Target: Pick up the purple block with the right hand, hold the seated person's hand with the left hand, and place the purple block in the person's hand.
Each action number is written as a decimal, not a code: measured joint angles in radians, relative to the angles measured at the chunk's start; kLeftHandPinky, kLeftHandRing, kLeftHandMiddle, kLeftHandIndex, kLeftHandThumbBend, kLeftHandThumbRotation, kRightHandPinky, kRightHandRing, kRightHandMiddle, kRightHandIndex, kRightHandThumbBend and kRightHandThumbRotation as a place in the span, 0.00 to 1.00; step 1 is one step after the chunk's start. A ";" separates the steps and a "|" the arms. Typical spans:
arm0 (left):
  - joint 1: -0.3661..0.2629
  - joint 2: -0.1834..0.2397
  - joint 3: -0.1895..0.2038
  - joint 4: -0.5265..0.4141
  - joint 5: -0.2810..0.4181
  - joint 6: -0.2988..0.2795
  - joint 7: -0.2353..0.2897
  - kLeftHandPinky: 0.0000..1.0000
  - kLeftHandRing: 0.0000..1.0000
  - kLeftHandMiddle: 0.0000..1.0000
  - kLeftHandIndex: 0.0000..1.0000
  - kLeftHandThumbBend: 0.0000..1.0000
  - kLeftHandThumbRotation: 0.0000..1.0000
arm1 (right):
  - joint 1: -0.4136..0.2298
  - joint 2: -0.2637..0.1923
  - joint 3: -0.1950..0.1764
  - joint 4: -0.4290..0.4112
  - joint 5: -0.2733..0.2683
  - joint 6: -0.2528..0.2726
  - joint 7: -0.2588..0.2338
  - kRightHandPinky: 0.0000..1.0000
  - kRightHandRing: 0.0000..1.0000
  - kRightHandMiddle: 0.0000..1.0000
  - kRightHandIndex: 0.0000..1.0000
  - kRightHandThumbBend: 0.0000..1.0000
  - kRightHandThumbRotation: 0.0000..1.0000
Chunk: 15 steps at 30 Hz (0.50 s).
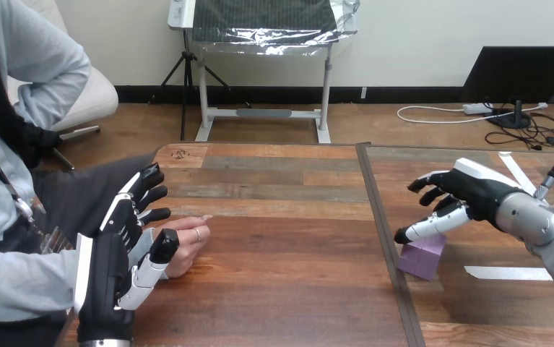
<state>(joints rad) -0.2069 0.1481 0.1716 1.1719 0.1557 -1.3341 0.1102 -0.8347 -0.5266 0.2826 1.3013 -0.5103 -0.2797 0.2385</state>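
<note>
From the head view, I see the block (422, 259) lying flat on the right half of the table (281, 289), just right of the dark seam (382, 217) that runs near to far. It sits skewed to the table's edges with one corner turned toward me. It looks close to a cube, so I cannot make out a long axis. A strip of white tape (508, 272) lies on the wood to its right, apart from it.

My right hand (469, 191) hangs over the block, a little to its far right, and holds nothing. Its fingers (433, 225) are loosely bent and spread, reaching left and down. The lowest fingertip is right at the block's far left top edge, but I cannot tell whether it touches. The right arm (541, 220) comes in from the right edge, with the back of the hand turned up and to the far side.

My left hand (115, 253) is at the near left, raised on its edge beside the person's hand (187, 242). That hand rests on the table, its fingers pointing right. My left fingers (147, 194) are nearly straight and fanned, pointing far and right above the person's wrist, not wrapped round it. The thumb overlaps the near side of the person's hand in this view, and I cannot tell whether it touches or presses.
</note>
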 measured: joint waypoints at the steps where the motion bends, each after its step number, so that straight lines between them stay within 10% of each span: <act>1: 0.000 0.000 0.000 0.000 -0.001 0.000 -0.001 0.71 0.82 0.85 0.84 1.00 0.86 | 0.000 0.000 0.000 -0.003 0.000 0.000 0.004 0.70 0.79 0.83 0.88 1.00 0.38; 15: 0.000 0.000 0.000 0.000 -0.030 0.000 -0.021 0.72 0.82 0.85 0.84 1.00 0.85 | 0.001 -0.010 0.001 -0.027 0.001 -0.006 0.052 0.71 0.81 0.86 0.88 1.00 0.40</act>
<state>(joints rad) -0.2068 0.1481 0.1720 1.1718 0.1252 -1.3342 0.0893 -0.8335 -0.5366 0.2837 1.2747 -0.5095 -0.2859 0.2901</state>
